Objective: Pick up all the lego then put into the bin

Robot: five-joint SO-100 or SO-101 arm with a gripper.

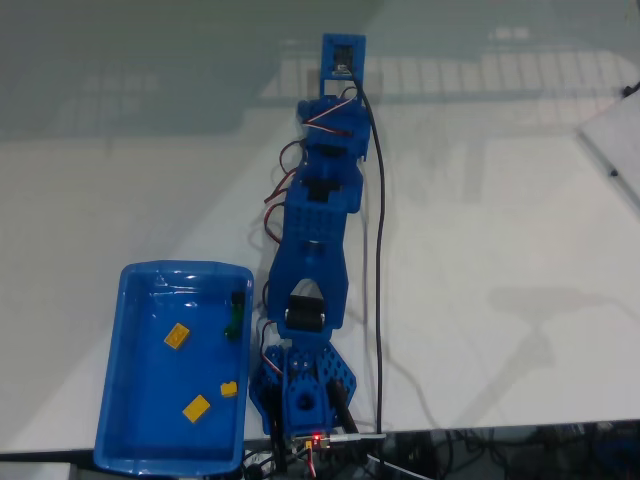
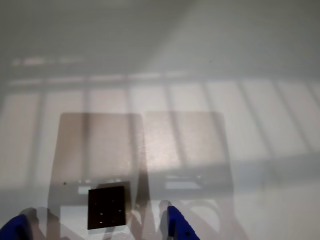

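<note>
Hobby or lab bench: bare white table point(image 1: 500, 200), 3D-printed arm point(image 1: 315, 250), loose wiring point(image 1: 380, 300), exposed board point(image 1: 315, 440).

Bare table point(image 1: 480, 200) all round — bin point(image 1: 120, 400) beside arm base point(image 1: 300, 395).

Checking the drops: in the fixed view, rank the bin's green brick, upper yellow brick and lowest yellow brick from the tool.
From the tool, at the picture's top:
1. green brick, by the bin right wall.
2. upper yellow brick, middle-left.
3. lowest yellow brick, toward the bottom end.
</note>
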